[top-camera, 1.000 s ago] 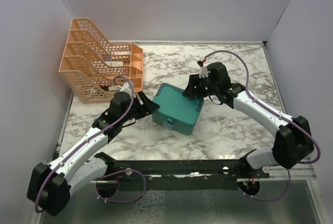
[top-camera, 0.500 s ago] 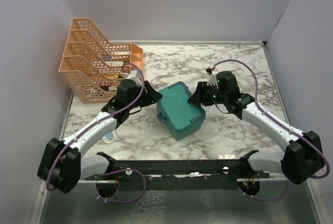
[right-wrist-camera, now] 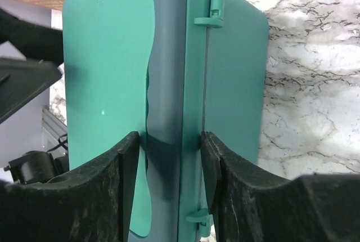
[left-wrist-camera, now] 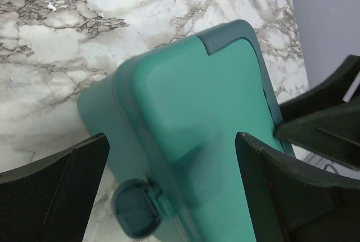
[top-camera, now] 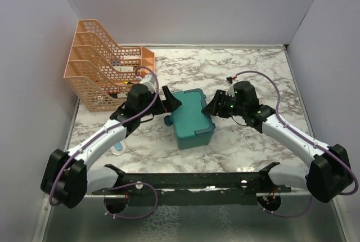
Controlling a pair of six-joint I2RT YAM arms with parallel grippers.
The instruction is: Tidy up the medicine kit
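Teal, round-cornered, plastic medicine kit (top-camera: 191, 119) lid-closed, pinched at its rim by right gripper (right-wrist-camera: 169, 146), straddled by wide-spread left gripper (left-wrist-camera: 171, 140), seemingly not yet sorted.

The closed teal medicine kit (left-wrist-camera: 214, 101) lies slantwise on the marble table (left-wrist-camera: 67, 39), its round latch (left-wrist-camera: 138, 215) on the left side, while the left gripper (left-wrist-camera: 171, 140) spreads its black fingers wide over it and the right gripper (left-wrist-camera: 292, 119) meets its right edge.

Closed teal medicine kit (top-camera: 191, 117), lid up, skewed
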